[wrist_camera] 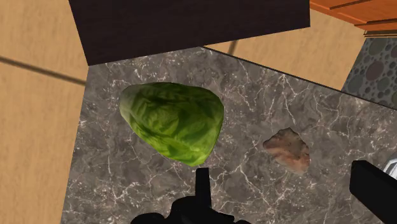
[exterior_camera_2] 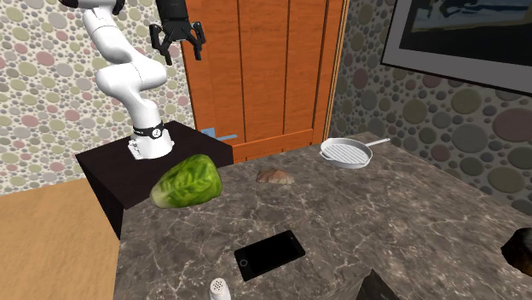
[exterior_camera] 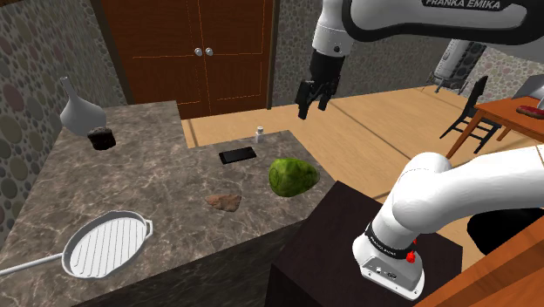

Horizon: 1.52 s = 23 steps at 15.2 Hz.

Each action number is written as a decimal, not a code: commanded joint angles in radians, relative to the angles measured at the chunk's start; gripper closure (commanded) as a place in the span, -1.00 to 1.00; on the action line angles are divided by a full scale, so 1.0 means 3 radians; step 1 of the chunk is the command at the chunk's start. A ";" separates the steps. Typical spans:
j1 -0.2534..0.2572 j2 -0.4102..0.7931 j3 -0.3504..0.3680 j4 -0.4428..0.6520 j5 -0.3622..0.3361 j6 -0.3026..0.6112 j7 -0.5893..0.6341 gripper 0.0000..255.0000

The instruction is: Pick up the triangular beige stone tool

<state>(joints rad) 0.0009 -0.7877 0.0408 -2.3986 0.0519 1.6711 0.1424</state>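
Dark marbled counter (exterior_camera: 157,170), on it grill pan (exterior_camera: 106,244), brownish stone (exterior_camera: 224,201), green cabbage (exterior_camera: 292,176), black phone (exterior_camera: 237,155), shaker (exterior_camera: 258,133), vase (exterior_camera: 80,112)

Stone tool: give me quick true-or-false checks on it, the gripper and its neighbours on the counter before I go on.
1. The gripper is shut on the stone tool. False: it hangs open high in the air and holds nothing.
2. The stone tool lies between the green cabbage and the grill pan. True.
3. The black phone rests on the stone tool. False: it lies flat on the counter, apart from it.
4. Bare counter separates the stone tool from the green cabbage. True.
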 commanded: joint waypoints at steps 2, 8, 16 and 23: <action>0.0018 0.0061 0.0080 -0.0034 -0.0019 0.0107 0.0036 -1.00; 0.0080 0.0531 0.0564 -0.0149 -0.0210 0.0736 0.0307 -1.00; -0.0022 0.1424 0.1231 -0.0051 -0.0823 0.1436 0.0907 -1.00; -0.0172 0.2471 0.1730 0.0322 -0.1933 0.1648 0.1784 -1.00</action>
<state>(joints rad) -0.0499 -0.0984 0.5377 -2.3281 -0.4679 2.1706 0.6289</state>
